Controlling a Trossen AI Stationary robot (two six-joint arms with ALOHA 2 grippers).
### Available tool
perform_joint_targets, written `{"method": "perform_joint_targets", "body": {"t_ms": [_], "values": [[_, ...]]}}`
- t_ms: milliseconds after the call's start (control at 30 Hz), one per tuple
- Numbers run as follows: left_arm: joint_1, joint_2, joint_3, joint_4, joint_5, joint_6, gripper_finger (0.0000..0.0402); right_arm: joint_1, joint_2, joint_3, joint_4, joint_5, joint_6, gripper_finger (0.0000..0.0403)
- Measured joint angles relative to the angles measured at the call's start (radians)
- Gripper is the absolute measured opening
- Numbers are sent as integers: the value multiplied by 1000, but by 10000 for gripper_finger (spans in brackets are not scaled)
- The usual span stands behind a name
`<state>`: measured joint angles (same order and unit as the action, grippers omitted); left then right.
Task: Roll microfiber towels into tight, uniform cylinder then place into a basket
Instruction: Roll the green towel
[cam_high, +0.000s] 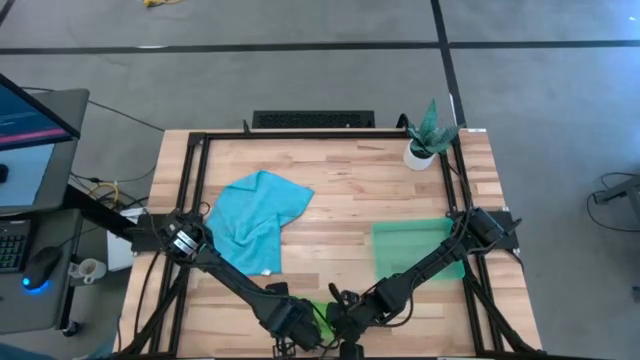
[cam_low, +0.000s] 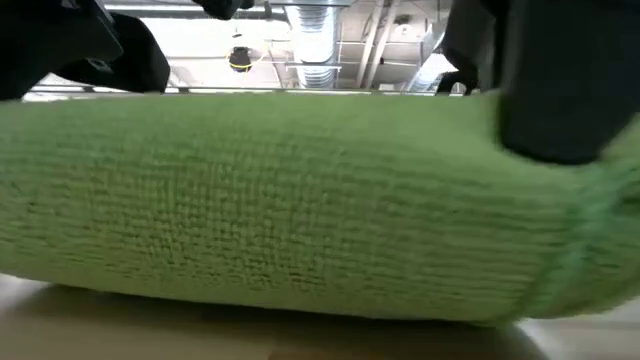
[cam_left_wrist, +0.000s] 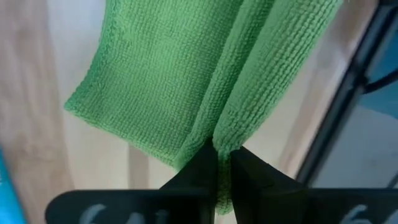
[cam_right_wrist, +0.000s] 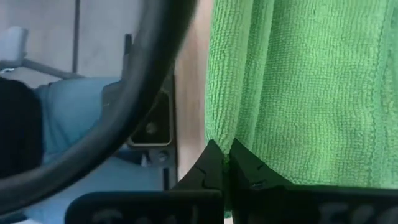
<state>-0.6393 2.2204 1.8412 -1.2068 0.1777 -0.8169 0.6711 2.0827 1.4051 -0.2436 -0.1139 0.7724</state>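
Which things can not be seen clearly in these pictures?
- Green towel: high view, both arms cover nearly all of it.
- Its rolled or folded state: low view, too close to tell.
- Basket: high view, right arm crosses it.
- Blue towel: low view, hidden behind the green towel.

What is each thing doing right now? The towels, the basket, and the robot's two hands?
Green towel: folded, pinched by both grippers.
Blue towel: lying crumpled, unrolled, untouched.
Basket: empty.
Left gripper: shut on the green towel.
Right gripper: shut on the green towel.
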Motion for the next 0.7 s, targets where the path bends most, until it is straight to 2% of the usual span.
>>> {"method": "perform_joint_targets", "body": {"t_ms": [267, 467, 700], "values": [[-33, -1, -13, 184, 7, 0, 17, 34, -1, -1, -16, -49, 41, 20], [-31, -1, -15, 191, -29, -11, 18, 36, -2, -2, -40, -50, 66, 17], [-36, -1, -14, 254, -22, -34, 18, 67, -2, 2, -41, -59, 121, 17]]}}
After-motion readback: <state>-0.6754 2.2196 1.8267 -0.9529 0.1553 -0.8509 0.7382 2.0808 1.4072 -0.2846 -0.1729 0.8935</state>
